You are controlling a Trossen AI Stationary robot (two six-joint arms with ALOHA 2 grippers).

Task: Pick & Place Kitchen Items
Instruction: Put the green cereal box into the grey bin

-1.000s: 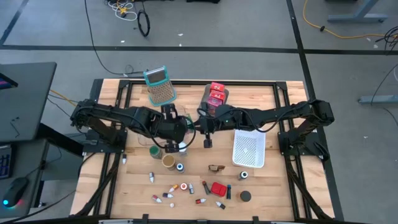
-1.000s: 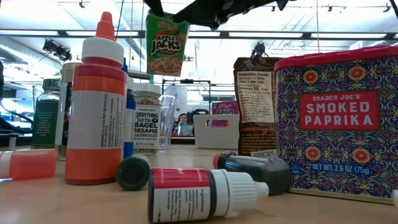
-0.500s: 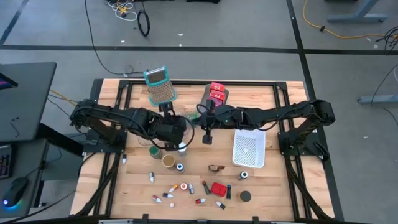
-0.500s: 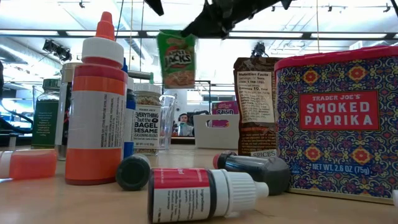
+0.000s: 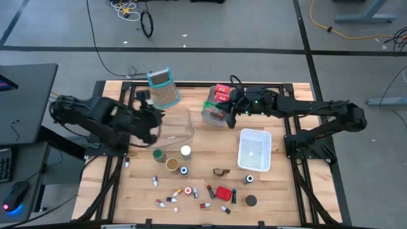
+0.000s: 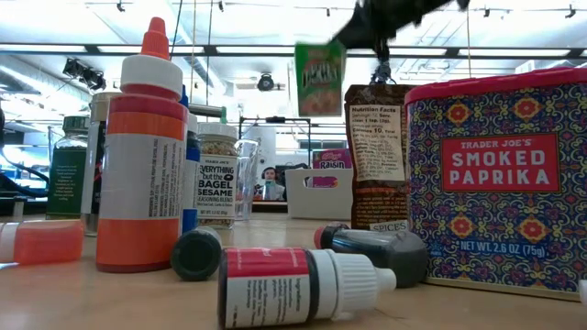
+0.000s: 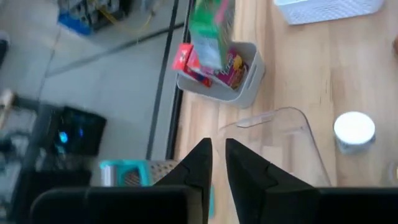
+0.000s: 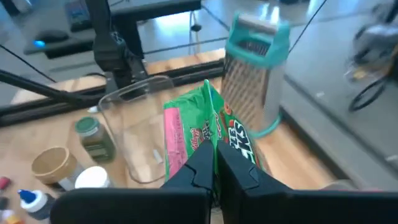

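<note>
Your right gripper (image 8: 214, 163) hangs above the far middle of the wooden worktop (image 5: 280, 184), jaws pinching the green cereal packet (image 8: 202, 137) over the grey bin (image 5: 215, 117) that holds red and pink packets (image 5: 221, 93). Your left gripper (image 7: 215, 163) waits over the worktop's left side, jaws slightly open and empty, beside the clear plastic container (image 5: 176, 126). Small bottles, jars and a red paprika tin (image 5: 222, 193) lie scattered along the near edge.

Packet (image 5: 213, 108) above bin (image 5: 219, 121)
</note>
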